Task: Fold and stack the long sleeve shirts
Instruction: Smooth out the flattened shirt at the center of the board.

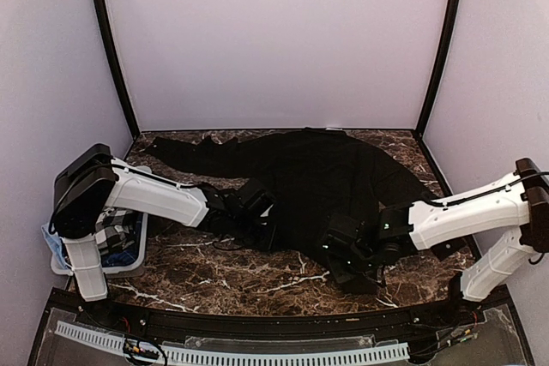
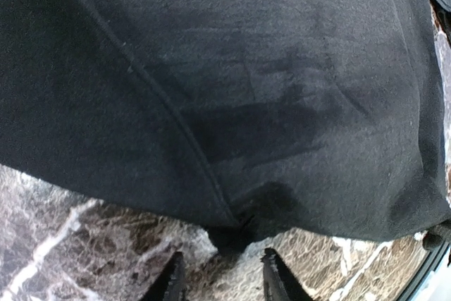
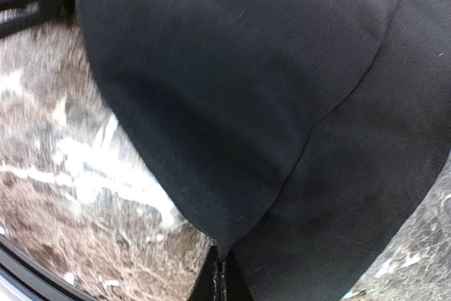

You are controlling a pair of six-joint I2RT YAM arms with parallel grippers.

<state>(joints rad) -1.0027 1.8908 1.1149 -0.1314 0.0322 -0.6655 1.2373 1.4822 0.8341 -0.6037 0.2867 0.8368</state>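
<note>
**Right gripper** (image 3: 222, 273): the jaws are pressed together, with only a thin seam left between them. A corner of the hem of the black long sleeve shirt (image 3: 232, 103) is drawn into them, so the gripper is judged to be clamped on the cloth.

**Left gripper** (image 2: 221, 259): the fingers (image 2: 173, 280) are spread apart, low over the marble table (image 2: 84, 244). A small tuck of hem lies just ahead of the gap and is not visibly pinched. The gripper is judged released.

**Shirt:** one only is seen. It is laid loosely from the far edge of the table over its middle and right, almost to the near edge, with one sleeve (image 1: 184, 150) stretched toward the far left corner. Both grippers are set at its near edge.

**Progress:** no finished fold is shown, and no stack is seen anywhere. The task is judged to be at its start, with the hem taken on the right side only. Left to do:
- the left-hand grasp
- the folding of sleeves and body
- the setting aside
- the same for any further shirts

**Not made out:**
- Other shirts are not seen.
- The white basket (image 1: 129, 255) at the left arm's base is largely covered by that arm. Something blue is held in it, but it cannot be identified.
- The second sleeve cannot be separated from the black mass.
- Buttons are not discerned, so which face lies upward cannot be told.
- In the top view both grippers are lost against the dark cloth, so their state is read from the wrist views alone.
</note>
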